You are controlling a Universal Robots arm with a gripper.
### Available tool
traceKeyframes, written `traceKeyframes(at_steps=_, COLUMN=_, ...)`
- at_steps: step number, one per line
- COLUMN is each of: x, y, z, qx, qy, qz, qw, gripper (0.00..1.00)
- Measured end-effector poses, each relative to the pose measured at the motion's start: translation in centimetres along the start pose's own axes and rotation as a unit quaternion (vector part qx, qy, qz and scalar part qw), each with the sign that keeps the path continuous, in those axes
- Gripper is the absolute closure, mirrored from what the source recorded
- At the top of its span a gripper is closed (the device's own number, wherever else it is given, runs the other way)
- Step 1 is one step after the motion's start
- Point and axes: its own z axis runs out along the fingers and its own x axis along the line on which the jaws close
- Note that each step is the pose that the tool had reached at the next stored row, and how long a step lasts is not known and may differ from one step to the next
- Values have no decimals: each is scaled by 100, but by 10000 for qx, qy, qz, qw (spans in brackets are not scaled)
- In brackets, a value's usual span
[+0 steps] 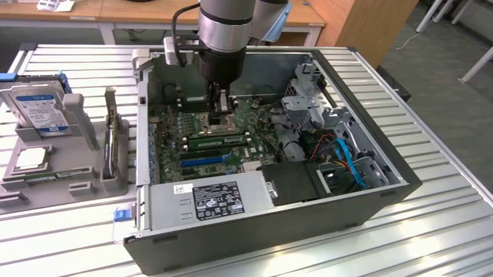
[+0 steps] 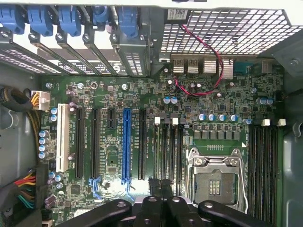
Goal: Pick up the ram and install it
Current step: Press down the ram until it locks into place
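1. A table [image 1: 431, 190] of ribbed metal slats carries the work. Beyond it, at the top of the exterior view, stand wooden desks [image 1: 115, 11] on a grey floor.
2. An open computer case [image 1: 370, 213] lies on its side on the table. To the exterior view's left, a grey holder [image 1: 81, 115] carries a hard drive [image 1: 38, 109], a square silver processor chip [image 1: 31, 157] and an upright dark card [image 1: 115, 144].
3. The arm reaches down into the case from the top centre of the exterior view. Its gripper [image 1: 221, 107] hangs over the memory slots beside the empty processor socket [image 1: 223, 120].
4. The ram [image 1: 219, 140] appears as a long green stick seated across the motherboard [image 1: 165, 144], just below the socket in the exterior view.
5. The ram lies close under the fingers in that frame. Whether they touch cannot be told.
6. In the wrist view the gripper [image 2: 161, 182] sits at the bottom centre, over the near end of the memory slots [image 2: 169, 151] beside the socket [image 2: 218, 177].
7. The fingers are clenched together with nothing visible between them.
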Motion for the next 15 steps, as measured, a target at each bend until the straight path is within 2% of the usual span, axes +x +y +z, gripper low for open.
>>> traceKeyframes(at_steps=5, x=0, y=-25, z=-1, qx=0, qy=1, qz=0, qw=10000, gripper=89)
traceKeyframes(at_steps=9, x=-1, y=-175, z=-4, qx=0, qy=-1, qz=-2, qw=10000, gripper=89)
traceKeyframes(at_steps=15, x=-1, y=-448, z=-12, qx=0, qy=-2, qz=-13, qw=10000, gripper=89)
